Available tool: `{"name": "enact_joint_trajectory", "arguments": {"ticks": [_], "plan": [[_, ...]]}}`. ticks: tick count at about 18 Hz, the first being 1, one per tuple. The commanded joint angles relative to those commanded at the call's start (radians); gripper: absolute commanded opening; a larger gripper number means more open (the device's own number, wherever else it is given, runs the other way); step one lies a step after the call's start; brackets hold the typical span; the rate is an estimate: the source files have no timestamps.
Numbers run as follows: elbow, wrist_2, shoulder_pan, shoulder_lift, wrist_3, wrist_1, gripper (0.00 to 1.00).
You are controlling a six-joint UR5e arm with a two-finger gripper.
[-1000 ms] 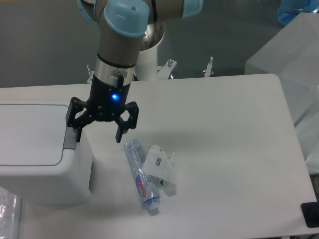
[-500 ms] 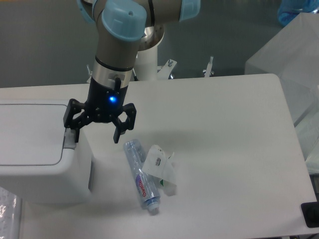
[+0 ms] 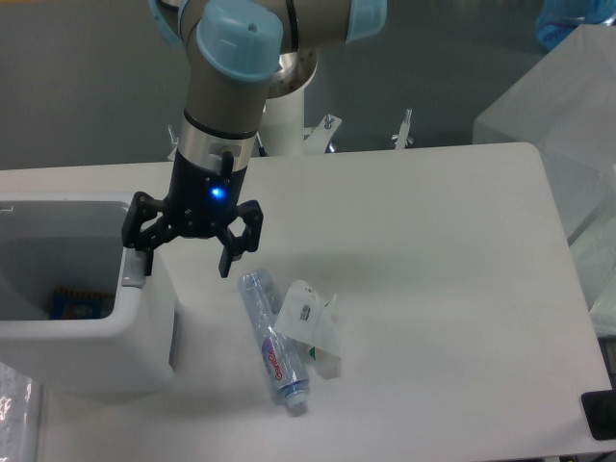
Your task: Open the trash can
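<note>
trash can [image 3: 87,356] sits at the left edge of the white table [image 3: 433,289], near side – white boxy bin with rounded corners, lid not covering the top, the inside showing. something blue and orange [image 3: 79,303] lies at the bottom of it, too small to name. grey push tab [image 3: 133,270] on the can's right rim. gripper [image 3: 186,258] hangs over that rim, fingers spread wide and grasping nothing – its left-in-scene finger tip is right at the tab, contact hard to judge; the other finger is out over the table. blue light glows on the gripper body. just right of the can, a clear plastic bottle [image 3: 270,337] with a red-and-blue label lies on its side, cap end toward the near edge. a crumpled clear wrapper [image 3: 313,327] rests against the bottle's right side.
</note>
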Motion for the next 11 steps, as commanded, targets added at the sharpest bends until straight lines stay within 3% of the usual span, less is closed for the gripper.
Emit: {"name": "enact_joint_trajectory", "arguments": {"ticks": [4, 7, 11], "plan": [[0.104, 0.006, 0.014, -0.009, 0.012, 0.002, 1.0], [0.192, 0.06, 0.067, -0.031, 0.014, 0.043, 1.0], [0.21, 0.162, 0.158, -0.02, 0.076, 0.037, 1.0]]}}
